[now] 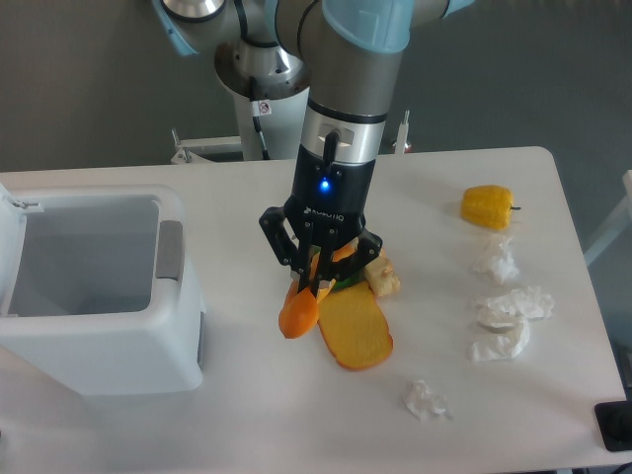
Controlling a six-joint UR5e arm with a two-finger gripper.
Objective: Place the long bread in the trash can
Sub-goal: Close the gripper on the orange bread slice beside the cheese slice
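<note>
From the fixed camera, the gripper (318, 279) is pointing down at a slant over the white table (425, 197), a blue light glowing on its wrist, and its fingers (325, 274) are closing around the upper end of the long bread (299, 314). The loaf is hanging tilted, its lower tapered tip pointing down and to the left; whether that tip is touching the table cannot be told. Just right of the long bread, the flat orange slice (356, 334) is lying on the table. Behind the slice, right of the gripper, a pale knotted bun (382, 277) is peeking out, with a sliver of something green under it. The trash can (99, 326) is sitting well to the left of the long bread, its mouth open upward, a grey patch on the side facing the loaf. Far to the right of the long bread, a yellow pepper (487, 205) is resting, and crumpled white paper wads (509, 321) are trailing down from it toward the table's front edge.
</note>
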